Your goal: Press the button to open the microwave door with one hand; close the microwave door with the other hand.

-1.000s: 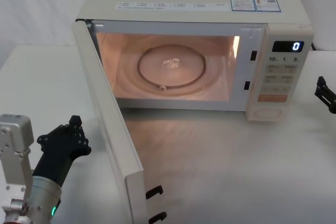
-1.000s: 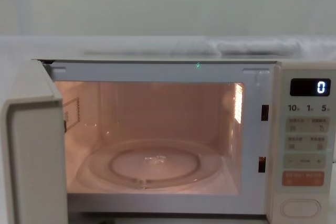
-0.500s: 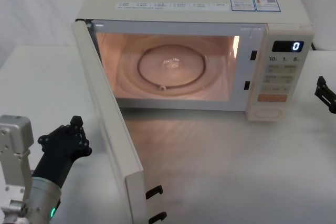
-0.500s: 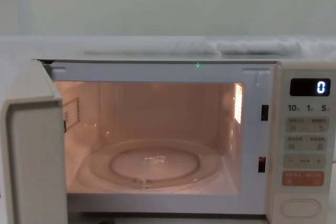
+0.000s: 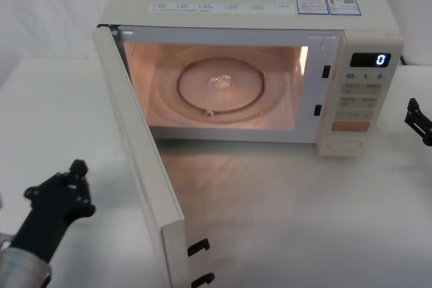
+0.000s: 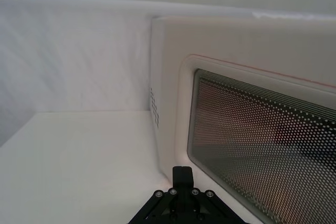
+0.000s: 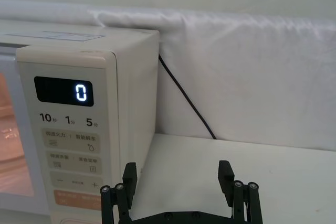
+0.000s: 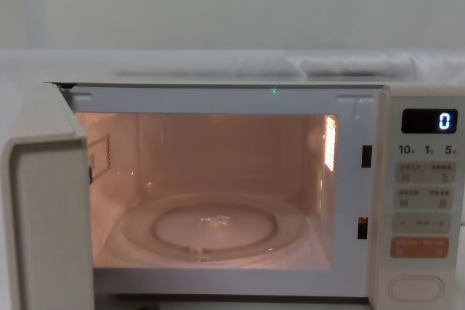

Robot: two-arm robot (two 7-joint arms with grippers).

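Since the microwave door (image 5: 138, 166) is wide open, closing comes next: my left gripper (image 5: 67, 183), fingers together, waits near the worktop's left front edge and must push the door's outside. My right gripper (image 7: 178, 182), fingers apart, rests by the right edge.

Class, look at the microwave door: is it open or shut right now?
Open. The microwave door stands swung out to the left, and the lit inside with its glass plate is in plain sight.
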